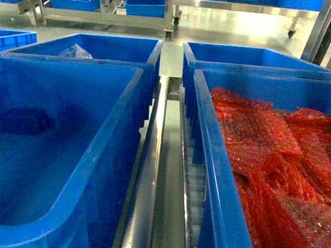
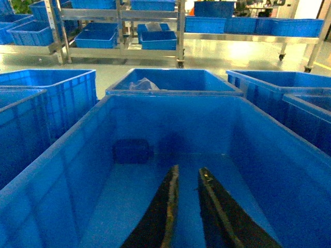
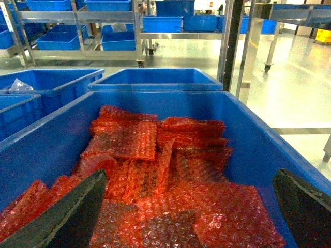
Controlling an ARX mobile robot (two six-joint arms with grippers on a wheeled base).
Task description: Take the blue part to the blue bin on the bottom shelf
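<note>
Blue plastic, hard and glossy, on every side. Blue bin (image 1: 133, 106) bare inside but for one small dark-blue block (image 2: 132, 151) on its floor, tight against its far wall, toward its left corner — very likely the blue part, though too dim to make out the rounded top. Same block faintly visible from the head camera (image 1: 26, 120).

Judged light, stiff and a little slick; no risk of crushing, some risk of squirting out of a skewed pinch. Best taken across the two flat sides of the body, low down, not on the rounded top. If already where it belongs, nothing left to grip.

Left gripper (image 2: 189, 169) inside the blue bin, above its floor near the front wall, pointing level toward the far wall and just right of the block. Jaws close together with a slim gap showing, nothing between them.

Right gripper (image 3: 190, 178) outside the blue bin, over the neighbouring crate (image 3: 248, 129) of red bubble-wrap packets (image 3: 134, 139) — jaws spread wide, holding nothing.

Bottom shelf (image 1: 143, 215) of bare steel under both, rollers (image 1: 198, 185) showing just right of the blue bin.
</note>
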